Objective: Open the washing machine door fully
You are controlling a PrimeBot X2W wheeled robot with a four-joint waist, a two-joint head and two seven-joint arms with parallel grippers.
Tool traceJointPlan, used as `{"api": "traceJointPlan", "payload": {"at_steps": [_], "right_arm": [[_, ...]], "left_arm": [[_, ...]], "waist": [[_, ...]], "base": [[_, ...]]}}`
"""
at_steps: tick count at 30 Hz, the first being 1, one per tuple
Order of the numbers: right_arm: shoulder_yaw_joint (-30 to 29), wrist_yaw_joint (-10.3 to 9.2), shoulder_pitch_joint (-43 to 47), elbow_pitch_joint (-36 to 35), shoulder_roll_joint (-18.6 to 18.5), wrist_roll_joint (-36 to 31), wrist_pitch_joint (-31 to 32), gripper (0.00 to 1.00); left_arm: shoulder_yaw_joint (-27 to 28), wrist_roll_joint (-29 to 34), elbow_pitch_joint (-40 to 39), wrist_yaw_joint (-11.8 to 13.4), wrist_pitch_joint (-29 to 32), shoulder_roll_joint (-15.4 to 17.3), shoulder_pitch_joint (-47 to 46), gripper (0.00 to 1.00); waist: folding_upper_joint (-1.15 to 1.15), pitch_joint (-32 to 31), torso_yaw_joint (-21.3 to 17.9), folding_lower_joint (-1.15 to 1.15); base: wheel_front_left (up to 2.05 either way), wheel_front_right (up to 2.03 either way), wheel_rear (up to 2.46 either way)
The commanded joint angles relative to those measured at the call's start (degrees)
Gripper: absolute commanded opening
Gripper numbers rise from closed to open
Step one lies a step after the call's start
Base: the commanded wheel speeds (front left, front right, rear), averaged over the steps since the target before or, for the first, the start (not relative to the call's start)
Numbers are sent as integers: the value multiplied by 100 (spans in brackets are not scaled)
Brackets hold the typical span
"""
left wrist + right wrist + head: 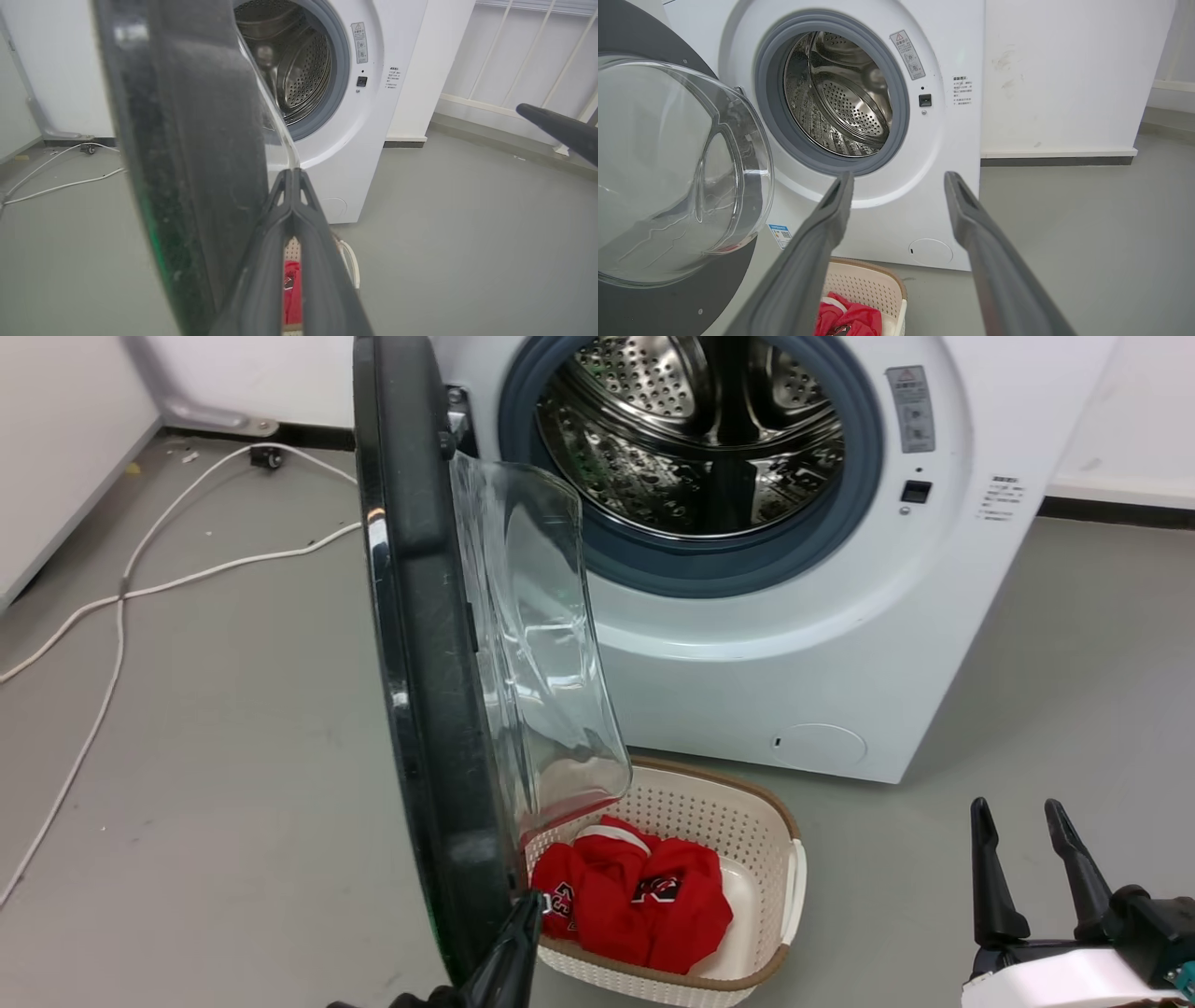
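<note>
Now the left claw (292, 174) has its two fingers pressed together with nothing between them. The tips are close beside the inner side of the one door (420, 663), and I cannot tell if they touch. The right claw (899, 179) is spread, well apart from everything. The door stands edge-on in the head view, its edge running up and down. It is about square to the one machine (747, 663), and its bowl (541, 644) bulges to the right. Below sits one basket (738, 817) with red cloth (644, 905).
</note>
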Motion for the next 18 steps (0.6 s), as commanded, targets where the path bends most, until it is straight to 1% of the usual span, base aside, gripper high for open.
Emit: {"api": "traceJointPlan", "payload": {"at_steps": [1,7,12,18], "right_arm": [[-30,-2,70,-27,3,36,-11,100],[-47,-2,55,-47,3,30,-10,100],[-36,-2,-25,-62,3,11,-11,100],[24,-2,-141,-66,3,-27,-11,100]], "left_arm": [[121,-9,-81,120,6,63,113,0],[355,-57,-197,294,1,180,228,0],[582,-128,-145,389,-14,266,170,0],[1170,-369,86,510,-50,446,18,0]], "waist": [[0,25,143,0],[0,87,416,0],[0,155,533,0],[0,270,553,0]], "base": [[0,0,0],[0,0,0],[0,0,0],[0,0,0]]}}
